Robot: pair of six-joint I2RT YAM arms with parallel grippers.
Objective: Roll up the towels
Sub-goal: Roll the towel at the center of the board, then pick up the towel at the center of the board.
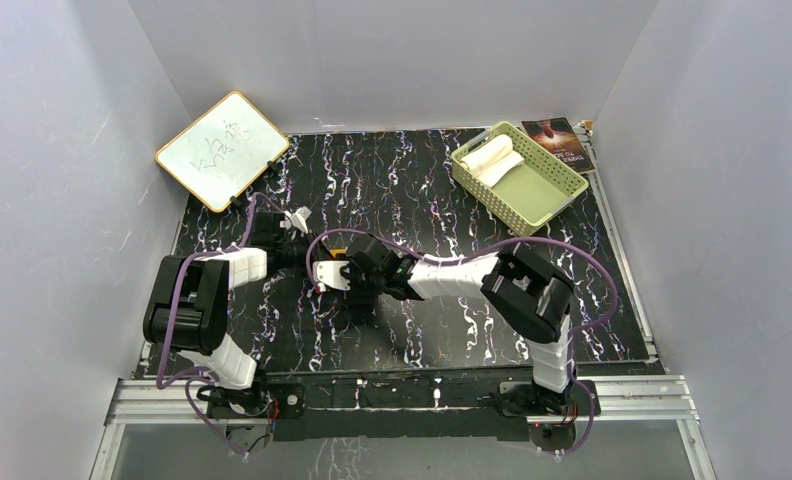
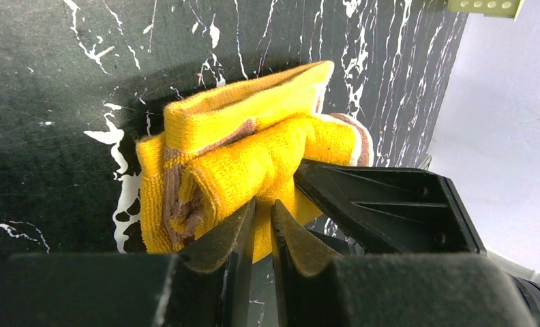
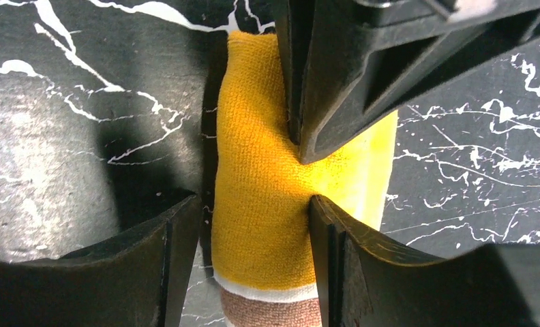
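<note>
The mustard-yellow towel lies loosely rolled on the black marbled table, with a brown band and white stripe at one end. My left gripper is shut on a fold of its yellow cloth. My right gripper is open and straddles the same roll; its right finger touches the cloth and its left finger stands just clear. In the top view both grippers, left and right, meet at mid-table and hide the towel. The cream-white towel lies rolled in the green basket.
The pale green slotted basket stands at the back right, with a dark booklet behind it. A white board with a wooden frame leans at the back left. Grey walls close in three sides.
</note>
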